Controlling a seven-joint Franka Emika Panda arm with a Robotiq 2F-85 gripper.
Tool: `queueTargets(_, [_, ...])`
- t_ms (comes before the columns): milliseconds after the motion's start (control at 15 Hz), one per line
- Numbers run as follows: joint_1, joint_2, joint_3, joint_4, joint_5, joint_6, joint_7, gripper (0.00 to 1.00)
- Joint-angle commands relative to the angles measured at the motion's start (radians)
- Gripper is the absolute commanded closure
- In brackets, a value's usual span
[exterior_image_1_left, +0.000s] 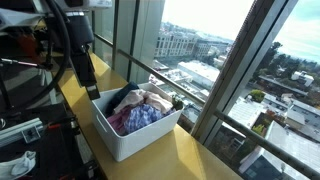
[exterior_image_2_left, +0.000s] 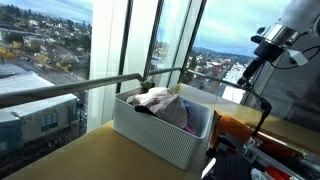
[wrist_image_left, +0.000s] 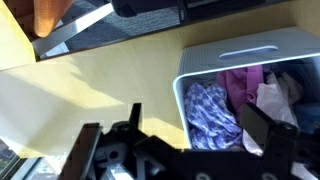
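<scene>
The claw, spread wide and empty at the frame's bottom, hangs over the left rim of the white bin; I'd centre it over the clothes before lowering.

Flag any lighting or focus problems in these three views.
In an exterior view, backlight from the window blows out the sky and leaves the arm nearly black. In an exterior view, the white bin is evenly lit. In the wrist view, the sunlit table is bright, the open gripper dark and soft, and the clothes slightly blurred.
</scene>
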Motion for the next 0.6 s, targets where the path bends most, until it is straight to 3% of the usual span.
queueTargets(0, [0.000, 0.000, 0.001, 0.001, 0.001, -0.002, -0.001, 0.00])
queueTargets(533, [0.006, 0.034, 0.004, 0.023, -0.004, 0.042, -0.004, 0.00])
